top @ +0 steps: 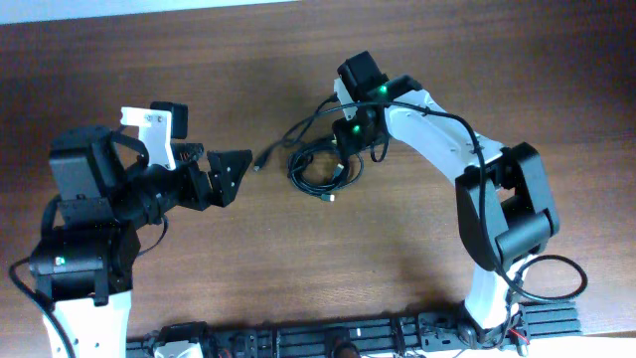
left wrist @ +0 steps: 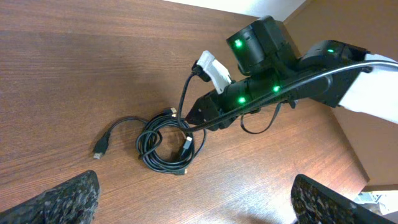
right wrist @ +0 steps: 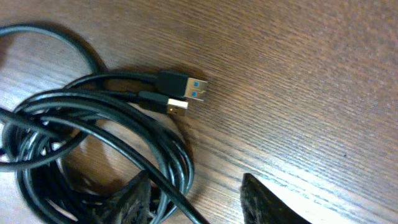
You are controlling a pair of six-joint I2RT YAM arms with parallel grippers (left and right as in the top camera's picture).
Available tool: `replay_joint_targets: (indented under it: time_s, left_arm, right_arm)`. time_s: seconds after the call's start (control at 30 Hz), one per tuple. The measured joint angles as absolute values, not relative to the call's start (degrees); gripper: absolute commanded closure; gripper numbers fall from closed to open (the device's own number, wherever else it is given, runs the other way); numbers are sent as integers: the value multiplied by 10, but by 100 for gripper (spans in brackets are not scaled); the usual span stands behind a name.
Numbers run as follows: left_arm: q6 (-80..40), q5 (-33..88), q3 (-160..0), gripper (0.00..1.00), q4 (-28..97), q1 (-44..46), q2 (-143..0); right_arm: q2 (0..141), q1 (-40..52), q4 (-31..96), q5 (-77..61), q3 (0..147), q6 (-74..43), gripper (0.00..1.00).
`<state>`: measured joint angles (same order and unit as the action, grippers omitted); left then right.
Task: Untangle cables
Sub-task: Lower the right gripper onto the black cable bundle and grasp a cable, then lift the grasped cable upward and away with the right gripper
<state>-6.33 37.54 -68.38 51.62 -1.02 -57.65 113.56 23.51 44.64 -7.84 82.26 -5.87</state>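
Note:
The cables (top: pixel 318 169) are thin black cords lying in a tangled coil at the table's middle, with one loose end (top: pixel 263 159) trailing left. In the left wrist view the coil (left wrist: pixel 165 148) lies ahead of me, with a plug end (left wrist: pixel 99 152) at the left. The right wrist view shows the coil (right wrist: pixel 93 134) up close, with a blue-tipped USB plug (right wrist: pixel 186 87) and a gold-tipped plug (right wrist: pixel 177 106). My right gripper (top: pixel 348 144) (right wrist: pixel 194 180) is open, low over the coil's edge, with strands passing by its left finger. My left gripper (top: pixel 224 177) (left wrist: pixel 196 180) is open and empty, left of the coil.
The brown wooden table (top: pixel 417 60) has a pale wall edge at the back. The right arm's white and black body (top: pixel 497 199) reaches in from the right, and its own thicker black cable (top: pixel 467 134) runs along it. A rail (top: pixel 397 333) runs along the front edge.

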Motion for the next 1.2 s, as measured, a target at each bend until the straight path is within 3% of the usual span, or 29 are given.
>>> replay_joint_targets:
  time_s: [0.1,0.2,0.3,0.33,0.37,0.4,0.43,0.77,1.03,1.2]
  left_arm:
    - [-64,375,-684,1,516,-10,-576]
    - [-66,375,-684,1,516,-10,-576]
    - [-67,375,-684,1,516,-10,-576]
    - [-67,375,-684,1,516,-10,-576]
    - [-67,375,-684,1,516,-10,-576]
    - [-67,375,-684,1,516,-10,-576]
    - [-67,375,-684,1,516,-10,-576]
    - [-67,375,-684,1,516,-10,-576]
    - [-67,376,-684,1,533,-10,-576]
    - [-68,376,-684,1,561,-10,-576]
  right_arm:
    - [1147,235,448,-75,823,-59,55]
    - [1157,235,452,-75,823,-59,45]
    - [1165,235,458,-75,823,-59,47]
    - [1167,235,463,-75,823,-58,56]
    - [1167,235,465,-75,823,-59,71]
    - [1167,235,467,-76,823,-61,93]
    - [1167,235,467,-76,823,-58,96]
    - [1167,235,528,-75,842,-58,96]
    - [1159,235,749,-75,1065,-58,96]
    - [1156,235,824,-95,1179,-58,96]
